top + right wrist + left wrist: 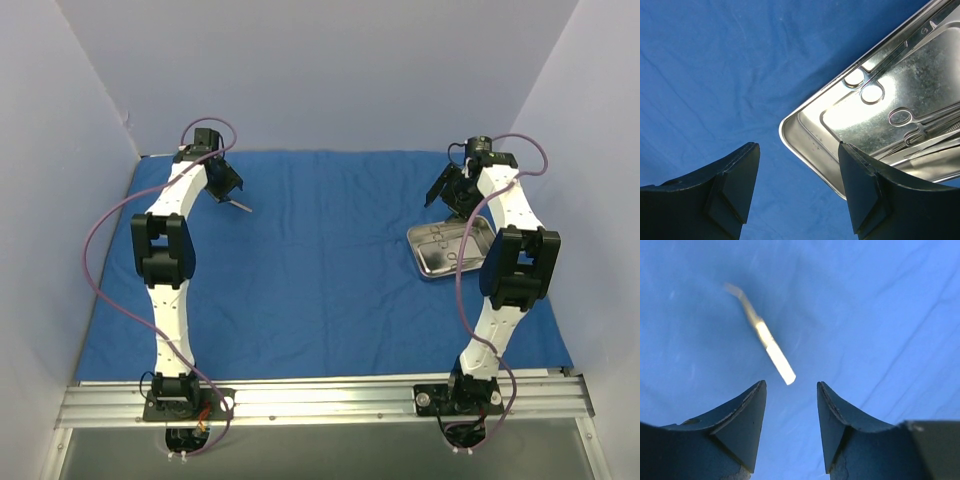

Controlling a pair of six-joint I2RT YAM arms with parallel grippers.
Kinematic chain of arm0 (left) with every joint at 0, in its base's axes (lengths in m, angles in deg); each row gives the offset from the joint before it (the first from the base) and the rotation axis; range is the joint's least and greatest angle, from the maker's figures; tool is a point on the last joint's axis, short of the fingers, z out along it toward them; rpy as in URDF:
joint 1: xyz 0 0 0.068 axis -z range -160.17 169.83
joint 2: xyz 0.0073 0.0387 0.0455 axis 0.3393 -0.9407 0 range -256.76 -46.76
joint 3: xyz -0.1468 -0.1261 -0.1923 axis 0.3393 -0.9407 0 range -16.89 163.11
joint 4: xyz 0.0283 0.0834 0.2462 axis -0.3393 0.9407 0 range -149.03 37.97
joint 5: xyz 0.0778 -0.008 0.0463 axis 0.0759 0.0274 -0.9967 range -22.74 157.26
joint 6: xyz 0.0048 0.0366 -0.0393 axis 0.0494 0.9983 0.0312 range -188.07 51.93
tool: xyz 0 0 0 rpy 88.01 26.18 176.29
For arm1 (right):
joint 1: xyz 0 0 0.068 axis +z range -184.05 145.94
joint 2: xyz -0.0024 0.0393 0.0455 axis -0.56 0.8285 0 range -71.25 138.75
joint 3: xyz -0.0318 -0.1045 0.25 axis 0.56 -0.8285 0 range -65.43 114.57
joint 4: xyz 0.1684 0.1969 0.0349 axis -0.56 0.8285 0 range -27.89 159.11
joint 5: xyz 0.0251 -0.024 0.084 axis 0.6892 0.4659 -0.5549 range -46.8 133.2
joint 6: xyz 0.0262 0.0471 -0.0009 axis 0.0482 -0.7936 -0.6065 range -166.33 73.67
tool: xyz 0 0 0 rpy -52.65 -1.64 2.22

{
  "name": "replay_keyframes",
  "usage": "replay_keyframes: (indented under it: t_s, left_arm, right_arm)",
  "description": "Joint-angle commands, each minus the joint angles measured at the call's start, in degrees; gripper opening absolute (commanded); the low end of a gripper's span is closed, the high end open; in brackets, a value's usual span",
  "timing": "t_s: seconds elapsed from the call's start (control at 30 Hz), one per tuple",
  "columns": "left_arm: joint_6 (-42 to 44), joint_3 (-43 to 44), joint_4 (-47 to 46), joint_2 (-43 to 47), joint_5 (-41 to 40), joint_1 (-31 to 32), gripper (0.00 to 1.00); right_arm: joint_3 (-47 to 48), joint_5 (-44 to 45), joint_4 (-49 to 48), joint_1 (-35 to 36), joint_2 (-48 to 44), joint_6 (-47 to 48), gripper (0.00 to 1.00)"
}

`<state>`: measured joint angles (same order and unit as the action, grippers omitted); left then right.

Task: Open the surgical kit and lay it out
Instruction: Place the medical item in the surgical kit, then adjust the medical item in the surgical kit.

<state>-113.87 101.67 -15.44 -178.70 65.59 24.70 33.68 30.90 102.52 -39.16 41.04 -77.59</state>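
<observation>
The surgical kit's blue cloth wrap (330,280) is spread flat. The steel tray (425,250), set on its right side, is partly hidden by the right arm (512,270); the instruments (910,125) inside are cut off at the frame edge. One blurred instrument (771,347) is laid just beyond the left gripper (791,383), whose jaws are parted and empty. The right gripper (798,145) jaws are held wide over the tray rim.

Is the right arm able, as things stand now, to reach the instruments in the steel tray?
Probably yes. The right gripper hangs open and empty above a corner of the steel tray, and the instruments lie uncovered inside it, with nothing between.
</observation>
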Motion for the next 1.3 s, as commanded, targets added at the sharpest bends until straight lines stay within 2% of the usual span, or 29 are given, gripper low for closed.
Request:
replay_keyframes:
  t_s: [0.0, 0.2, 0.3, 0.43, 0.9, 1.07, 1.27]
  left_arm:
    - [1.1, 7.0, -0.4, -5.1, 1.7, -0.6, 0.53]
    - [1.2, 17.0, 5.3, -10.0, -1.2, -0.6, 0.52]
    - [0.9, 19.2, 7.2, -11.5, -2.5, -0.6, 0.52]
    - [-0.6, 19.8, 9.9, -12.6, -3.3, -0.6, 0.52]
    - [-1.9, 19.3, 10.6, -14.5, -3.6, -0.5, 0.51]
    - [-1.8, 22.1, 11.3, -17.4, -3.8, -0.6, 0.48]
    - [-1.3, 25.2, 13.0, -19.4, -3.9, -0.7, 0.39]
  right_arm:
    - [0.7, 1.0, 2.1, 0.5, -2.1, -0.9, 0.64]
    - [0.3, 1.0, 2.1, 0.5, -2.0, -0.2, 0.64]
    - [0.0, 1.0, 2.0, 0.4, -1.7, 0.2, 0.64]
    - [-0.1, 0.9, 2.1, 0.3, -1.3, 0.9, 0.64]
    - [-0.8, -0.1, 1.5, -0.7, -0.3, 2.3, 0.64]
    - [-1.2, -0.3, 1.6, -1.0, -0.2, 2.8, 0.64]
    - [-1.4, -0.4, 1.5, -1.1, -0.1, 3.0, 0.64]
